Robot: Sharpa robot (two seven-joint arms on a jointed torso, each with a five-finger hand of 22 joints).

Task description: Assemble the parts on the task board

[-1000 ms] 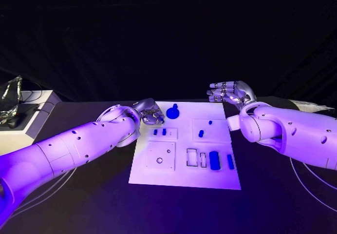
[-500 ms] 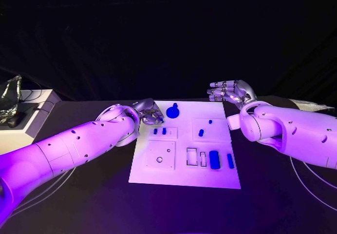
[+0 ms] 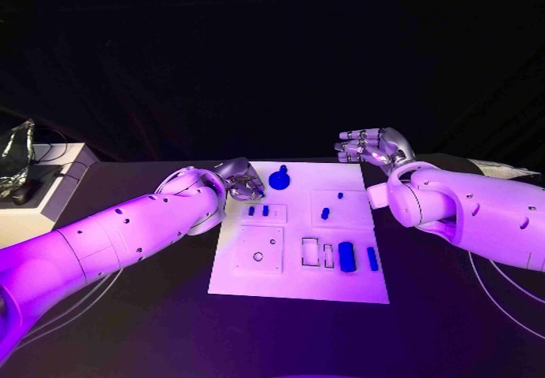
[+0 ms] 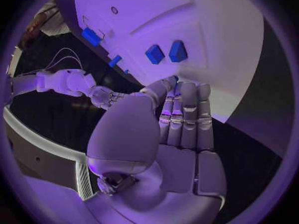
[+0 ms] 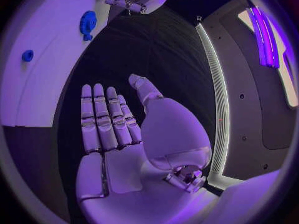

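Hands have barely moved over the last second: the left hand (image 3: 241,179) has stayed at the board's (image 3: 298,287) far left corner, and the right hand (image 3: 372,146) has only drifted slightly beyond the far right corner. No part has shifted, so I judge the assembly is under way and the left hand is holding a small blue part still.

The left hand hovers over the corner, near the gear (image 3: 278,180), fingers straight and close together in its wrist view, a small blue part held at their tips. The right hand is raised over bare table, palm flat, fingers extended and apart, empty.

Parts lie where they were: the gear at the far edge, two small blocks (image 3: 257,211) just nearer, a peg (image 3: 325,214) mid-board, and two bars (image 3: 357,258) at the near right beside empty slots (image 3: 316,255).
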